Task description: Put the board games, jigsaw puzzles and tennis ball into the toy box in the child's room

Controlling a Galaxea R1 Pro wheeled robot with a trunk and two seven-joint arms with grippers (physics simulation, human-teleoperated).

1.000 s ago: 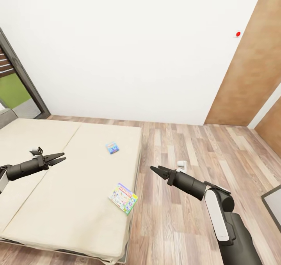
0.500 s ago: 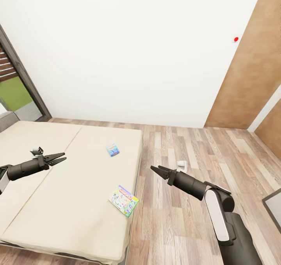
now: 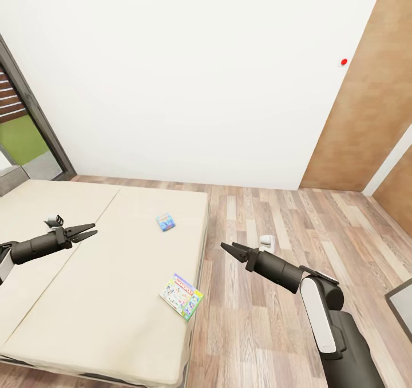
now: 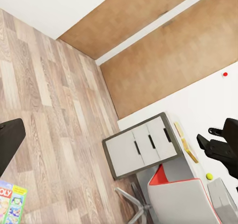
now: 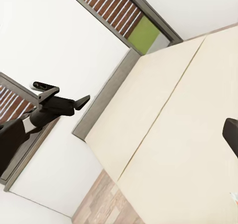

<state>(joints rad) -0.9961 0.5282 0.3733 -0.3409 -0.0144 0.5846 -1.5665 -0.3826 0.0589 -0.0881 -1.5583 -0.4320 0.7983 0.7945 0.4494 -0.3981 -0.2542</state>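
Note:
Two board games lie on the bed's (image 3: 34,342) bare beige mattress: a small blue one (image 3: 165,222) toward the far side and a larger white, green-edged one (image 3: 181,295) by the near right edge. My left gripper (image 3: 90,231) hovers open over the mattress, left of both boxes. Over the wood floor just right of the bed, my right gripper (image 3: 228,248) is open and holds nothing. The left wrist view shows the table (image 4: 187,168) with its white-fronted cabinet (image 4: 141,147), the tennis ball (image 4: 209,176) on the top, and a corner of the larger board game (image 4: 10,204).
A dark-framed window (image 3: 28,125) stands behind the bed at the left. Wood wall panels (image 3: 372,107) rise at the right. A grey corner of furniture (image 3: 401,300) pokes in at the right edge. A red-and-grey chair (image 4: 181,199) stands at the table. Plank floor (image 3: 269,331) runs between bed and table.
The whole picture has shifted a little, so the camera has moved; the board games sit lower in the view. Both arms keep the same pose and nothing was grasped.

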